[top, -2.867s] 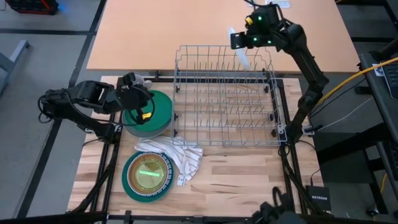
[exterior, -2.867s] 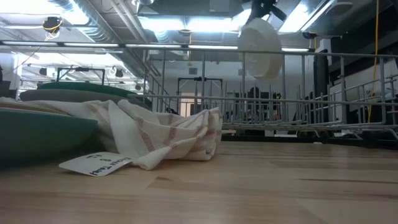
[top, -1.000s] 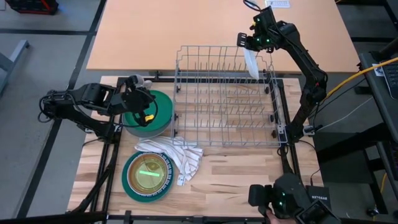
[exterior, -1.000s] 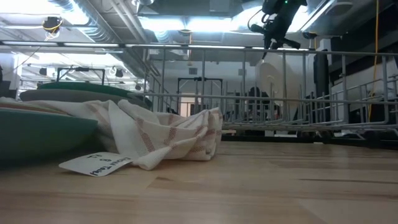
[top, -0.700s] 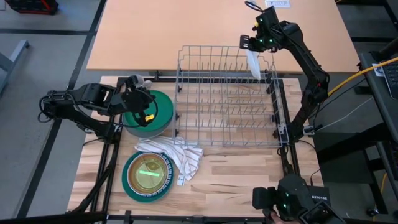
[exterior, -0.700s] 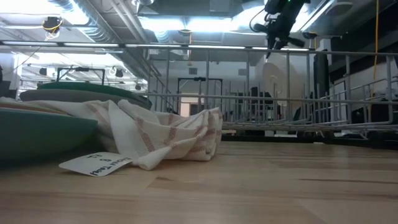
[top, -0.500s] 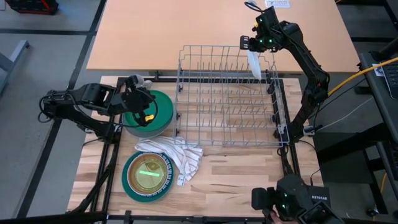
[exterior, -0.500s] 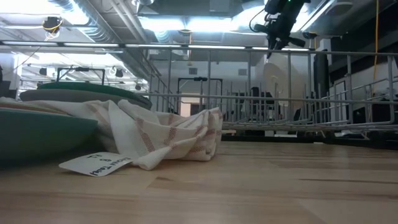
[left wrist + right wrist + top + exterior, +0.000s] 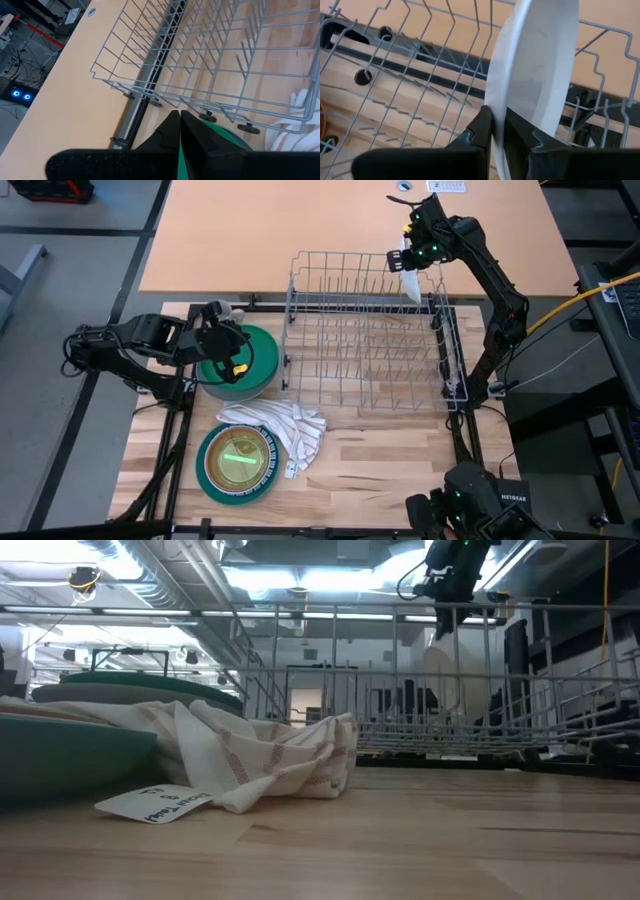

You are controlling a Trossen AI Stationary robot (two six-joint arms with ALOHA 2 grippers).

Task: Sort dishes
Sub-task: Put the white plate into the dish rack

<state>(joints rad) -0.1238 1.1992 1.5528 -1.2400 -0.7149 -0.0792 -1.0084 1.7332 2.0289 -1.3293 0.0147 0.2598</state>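
white plate (image 9: 535, 75) cut off, cloth (image 9: 285, 430) overlapping green plate (image 9: 237, 462)

high: straight down | low: table-level | wrists: close | shared: wire rack (image 9: 366, 330)

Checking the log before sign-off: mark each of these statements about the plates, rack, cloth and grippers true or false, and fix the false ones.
1. The right gripper pinches the white plate by its rim. True.
2. The white plate lies flat on the table. False: it stands on edge in the far right corner of the wire rack.
3. The striped cloth overlaps the green plate at the near edge. True.
4. The left gripper holds a mug. False: it is shut over the stacked plates, holding nothing visible.
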